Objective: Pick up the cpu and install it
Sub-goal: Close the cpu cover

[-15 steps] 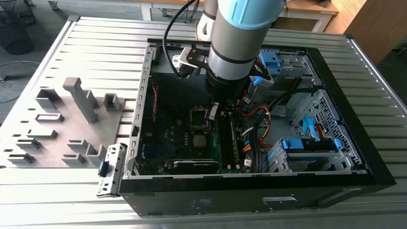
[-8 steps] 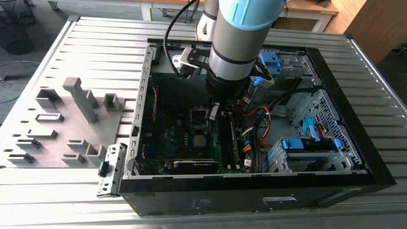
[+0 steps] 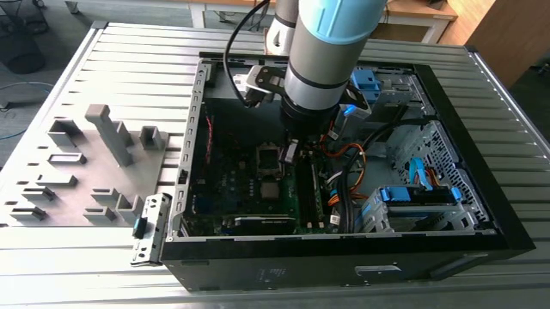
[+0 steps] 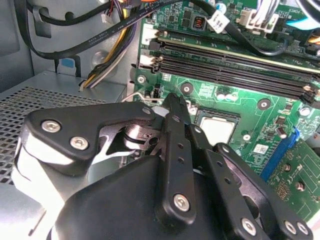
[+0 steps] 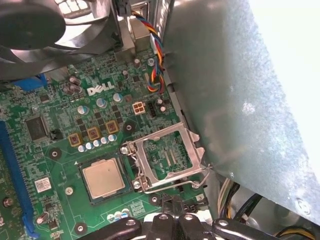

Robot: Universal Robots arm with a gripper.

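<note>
Ribbed metal table [image 3: 103, 58] up front, grey floor [image 3: 43, 19] behind it, light wooden desk [image 3: 413, 13] past table's far edge.

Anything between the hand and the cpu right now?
No. In the first wrist view only bare green board separates the hand from the cpu, which sits in its socket beside the flipped-open retention frame.

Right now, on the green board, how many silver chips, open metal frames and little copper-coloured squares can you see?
In the first wrist view:
cpu (the silver chip): 1
open metal frame: 1
copper-coloured squares: 3
Total: 5
</note>
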